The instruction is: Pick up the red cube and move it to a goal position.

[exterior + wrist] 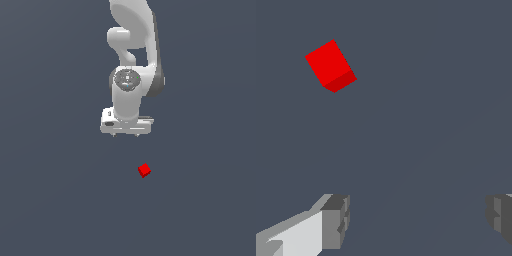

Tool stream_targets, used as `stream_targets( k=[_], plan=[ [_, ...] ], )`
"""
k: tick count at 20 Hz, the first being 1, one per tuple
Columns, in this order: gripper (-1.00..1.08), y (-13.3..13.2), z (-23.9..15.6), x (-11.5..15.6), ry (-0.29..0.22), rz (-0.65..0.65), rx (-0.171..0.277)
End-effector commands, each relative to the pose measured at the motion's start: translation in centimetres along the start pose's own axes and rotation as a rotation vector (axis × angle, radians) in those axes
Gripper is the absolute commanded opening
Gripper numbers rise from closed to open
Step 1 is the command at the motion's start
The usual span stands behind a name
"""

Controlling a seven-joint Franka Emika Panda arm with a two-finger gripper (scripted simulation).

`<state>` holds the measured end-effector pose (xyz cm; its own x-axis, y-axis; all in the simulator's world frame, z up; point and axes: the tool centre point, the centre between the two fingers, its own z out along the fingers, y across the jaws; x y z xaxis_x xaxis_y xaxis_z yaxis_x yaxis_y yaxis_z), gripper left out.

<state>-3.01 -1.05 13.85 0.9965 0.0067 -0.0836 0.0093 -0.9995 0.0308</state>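
Nearest the wrist camera, you have the end effector with its two fingers spread wide: one dark-padded fingertip shows on a pale finger body, the other pad sits at the opposite edge of the picture, and nothing but bare grey counter lies in the broad gap between them, so the end effector is released and holds nothing. Beyond the fingers in that same view you see the red cube, resting on the counter, turned at an angle to the finger line so that a corner points toward the fingers, with a bright top face and one darker side face visible. It lies well clear of both pads and off to the side of the gap, not between them. Turning to the exterior view, you see the red cube as a tiny bright spot on the flat dark counter, apart from the arm, nearer the camera than the end effector and a little toward the exterior view's right of it. Farther back, the end effector hangs from the white Franka arm, pointing down, with the wrist and upper links rising behind it to the top of the picture.
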Motion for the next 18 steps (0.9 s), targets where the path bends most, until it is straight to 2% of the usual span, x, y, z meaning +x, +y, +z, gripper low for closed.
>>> stream_targets(
  k=[1, 9, 18],
  plan=[
    [1.0, 0.0, 0.0, 0.0, 0.0, 0.0, 0.0],
    [1.0, -0.5, 1.0, 1.2, 0.008, -0.045, 0.001],
    [1.0, -2.5, 4.3, 5.2, 0.035, -0.2, 0.005]
  ],
)
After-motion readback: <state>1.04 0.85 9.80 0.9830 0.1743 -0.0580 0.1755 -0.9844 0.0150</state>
